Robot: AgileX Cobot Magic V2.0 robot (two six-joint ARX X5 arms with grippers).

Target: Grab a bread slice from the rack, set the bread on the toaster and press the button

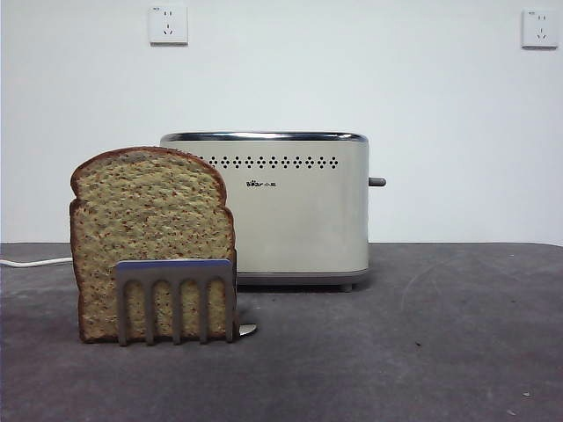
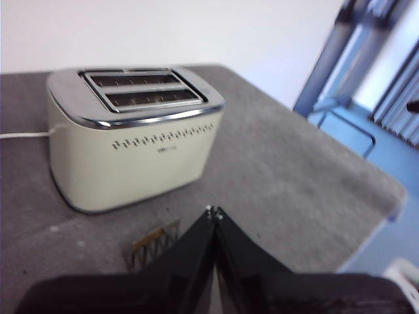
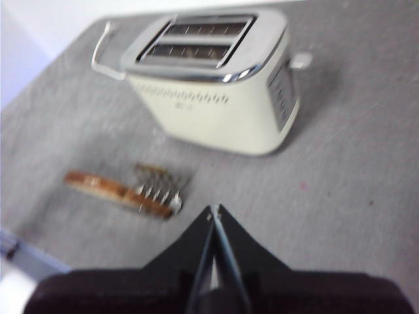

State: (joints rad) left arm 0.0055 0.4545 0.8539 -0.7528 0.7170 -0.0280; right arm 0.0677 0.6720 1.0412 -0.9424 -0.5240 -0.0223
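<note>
Both grippers shut aloft; slice of bread [image 1: 149, 220] upright in rack [image 1: 176, 277], broadside to front.

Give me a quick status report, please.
Both grippers shut, empty, above the table. Bread upright in rack, untouched. Toaster slots empty; nothing blocking.

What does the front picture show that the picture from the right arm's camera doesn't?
Only the front view shows the slice of bread face-on, standing upright in the rack, plus two wall sockets. Only the right wrist view shows the two slots on top of the toaster, both with nothing in them, and the right gripper, its jaws together. Both show toaster, bread, rack and the grey table.
</note>
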